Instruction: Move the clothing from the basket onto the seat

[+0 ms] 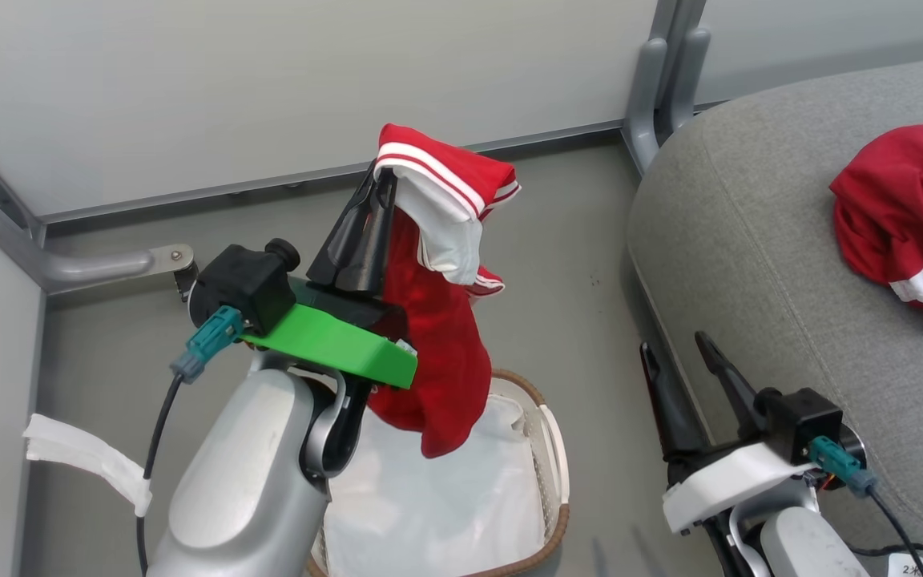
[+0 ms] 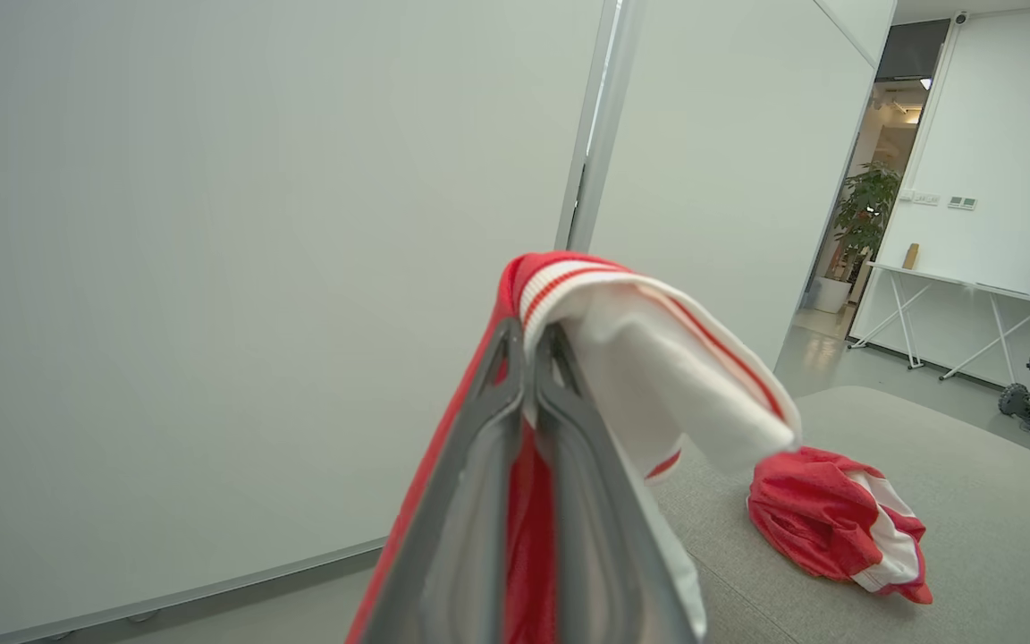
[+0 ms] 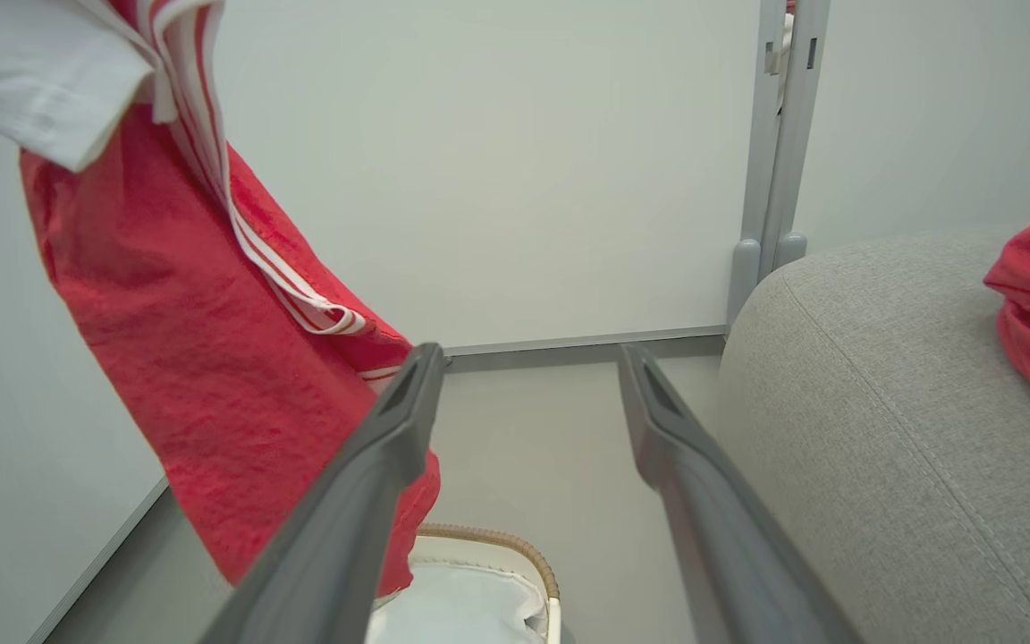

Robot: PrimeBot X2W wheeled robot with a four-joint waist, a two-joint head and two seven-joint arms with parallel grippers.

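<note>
The left gripper (image 1: 378, 181), fingers clamped shut, is dangling a red garment (image 1: 437, 353) above the basket (image 1: 555, 449), so the carry step looks in hand and is calling for a swing right over the seat (image 1: 734, 224), while the right gripper (image 1: 674, 346) is moving wide open, empty.

A: What stands around?
B: Pale wall panels (image 1: 269, 80) at twelve o'clock in the head view, a grey post (image 1: 662, 80) at one, white tape (image 1: 85, 461) at eight, a white sheet (image 1: 429, 497) at six.
A: And through the left wrist view?
B: A potted plant (image 2: 859, 215) at two, a white table (image 2: 953, 286) at three
</note>
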